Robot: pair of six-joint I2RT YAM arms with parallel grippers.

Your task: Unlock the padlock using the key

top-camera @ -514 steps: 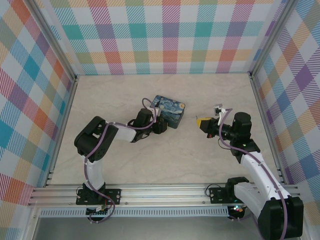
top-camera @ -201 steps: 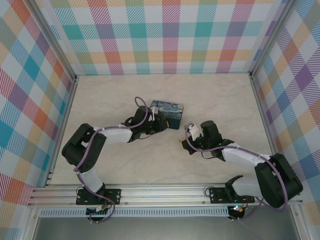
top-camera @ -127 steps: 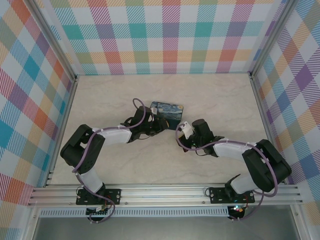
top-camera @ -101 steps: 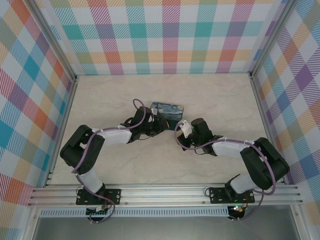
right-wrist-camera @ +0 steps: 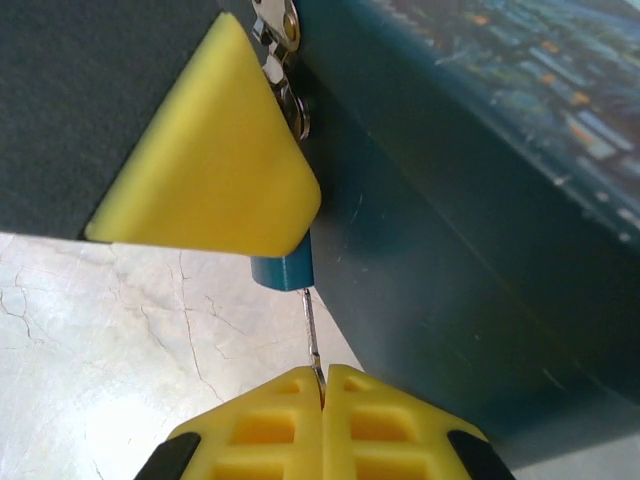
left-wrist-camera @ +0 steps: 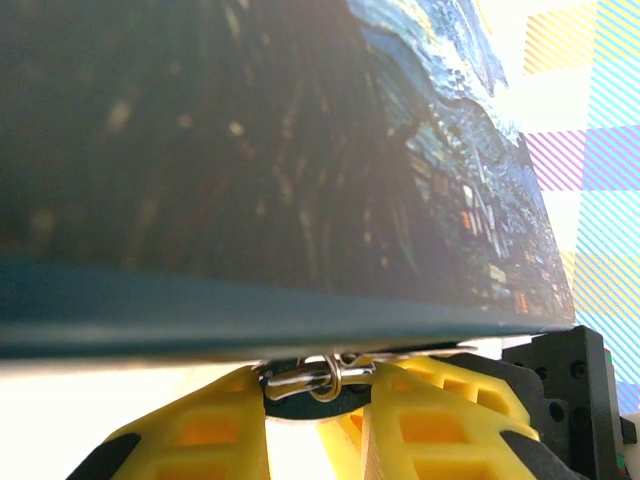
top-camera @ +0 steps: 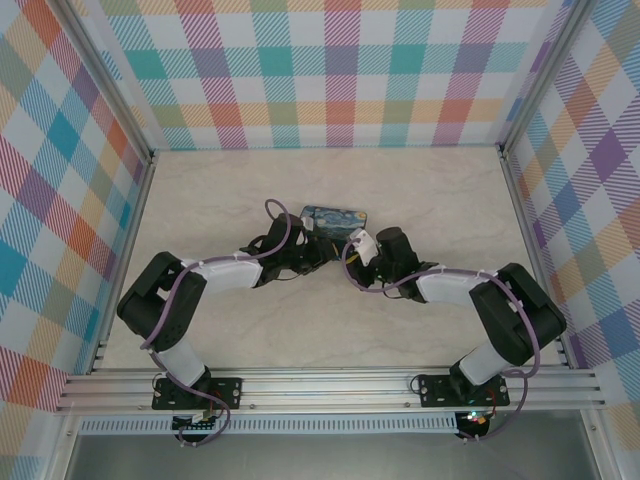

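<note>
The padlock (right-wrist-camera: 283, 270) is tiny, with a blue body. Only its lower end shows, poking out below a yellow finger (right-wrist-camera: 210, 165) of the left gripper (left-wrist-camera: 320, 386). It hangs against the dark side wall of the tin (top-camera: 335, 217), well above the tabletop (right-wrist-camera: 140, 340). Bright metal loops (right-wrist-camera: 283, 45) run up from behind that finger along the tin's edge. In the left wrist view the same thin silvery loops sit between the left gripper's two yellow fingertips, tight under the tin's rim. Those fingers stand slightly apart, clamped on the padlock.

The key (right-wrist-camera: 311, 330) is a slim grey sliver, seen edge-on. Its upper end meets the underside of the blue body. How far it goes in cannot be told.

The right gripper (right-wrist-camera: 322, 392) has its fingers pressed together on the key's lower end and points up at the padlock from just below.

The tin is rectangular, its lid painted in swirling blues with yellow flecks. It lies near the middle of the pale marbled tabletop, with both arms reaching in to its near side.
</note>
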